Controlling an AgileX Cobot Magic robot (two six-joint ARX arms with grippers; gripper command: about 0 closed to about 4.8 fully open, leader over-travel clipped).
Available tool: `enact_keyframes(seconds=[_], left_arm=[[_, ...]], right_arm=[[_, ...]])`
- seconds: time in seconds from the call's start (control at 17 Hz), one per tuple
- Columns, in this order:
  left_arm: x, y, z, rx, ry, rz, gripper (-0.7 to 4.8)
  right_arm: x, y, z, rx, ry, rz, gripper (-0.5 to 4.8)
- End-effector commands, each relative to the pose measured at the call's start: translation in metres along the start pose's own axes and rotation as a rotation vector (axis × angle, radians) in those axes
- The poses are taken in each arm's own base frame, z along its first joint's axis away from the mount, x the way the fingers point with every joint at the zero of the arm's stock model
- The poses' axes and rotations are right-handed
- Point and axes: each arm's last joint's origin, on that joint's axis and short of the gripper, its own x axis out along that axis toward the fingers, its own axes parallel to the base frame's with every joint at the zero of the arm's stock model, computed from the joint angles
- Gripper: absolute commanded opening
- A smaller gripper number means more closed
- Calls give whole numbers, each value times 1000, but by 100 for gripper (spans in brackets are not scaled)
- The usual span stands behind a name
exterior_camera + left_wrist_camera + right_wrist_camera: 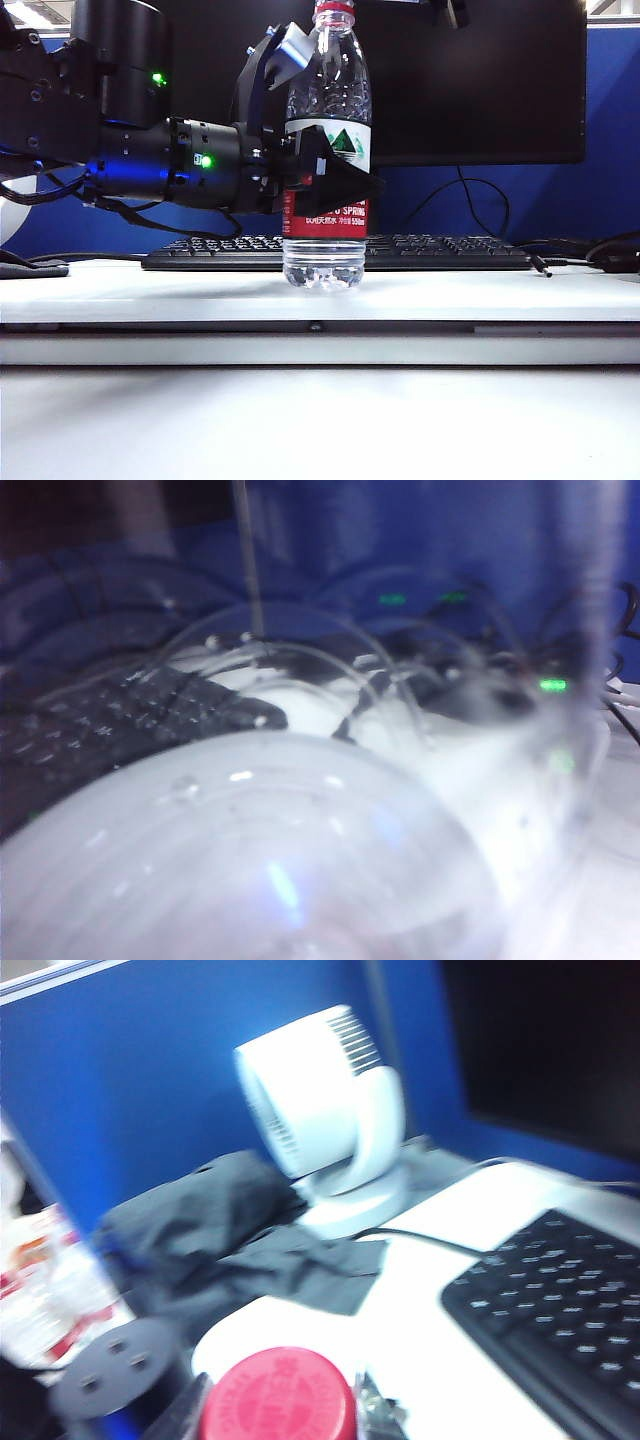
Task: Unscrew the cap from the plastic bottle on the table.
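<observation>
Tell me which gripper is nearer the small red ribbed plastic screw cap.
Right. The right gripper hovers right at the cap; the left gripper clamps the clear plastic bottle at its label, well below.

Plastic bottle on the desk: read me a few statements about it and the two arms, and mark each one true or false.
1. The plastic bottle stands upright on the table. True.
2. The cap lies on the table. False: it sits on the bottle's neck.
3. The left gripper has its jaws clamped on the bottle at the label. True.
4. The keyboard lies in front of the bottle. False: it lies behind it.
5. The right gripper is close above the cap. True, though how its jaws stand is unclear.
</observation>
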Motion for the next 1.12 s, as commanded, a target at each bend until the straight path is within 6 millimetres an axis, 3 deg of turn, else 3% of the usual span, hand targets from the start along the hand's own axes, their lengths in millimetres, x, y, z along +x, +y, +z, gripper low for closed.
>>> enact_keyframes(seconds=[0.06, 0.24, 0.29, 0.41, 0.53, 0.76, 1.0, 1.12], left_arm=[[1, 1, 7, 24, -43, 7, 269], [1, 1, 7, 24, -43, 7, 269], [1, 1, 7, 24, -43, 8, 269], [1, 1, 7, 24, -43, 8, 269], [1, 1, 7, 25, -44, 8, 269], [1, 1, 8, 29, -45, 10, 269], [1, 2, 8, 30, -42, 36, 269], [1, 3, 8, 32, -39, 56, 269]], right_arm=[[-2, -1, 5, -28, -55, -127, 172], [-6, -9, 1, -15, -54, -408, 172], [-9, -13, -5, 7, -10, -551, 172], [-12, -17, -16, -5, 96, -665, 172], [-13, -22, -33, 25, 191, -726, 171], [-14, -40, -93, 79, 357, -809, 171], [-10, -49, -108, 84, 408, -856, 172], [-10, -49, -107, 83, 401, -855, 222]])
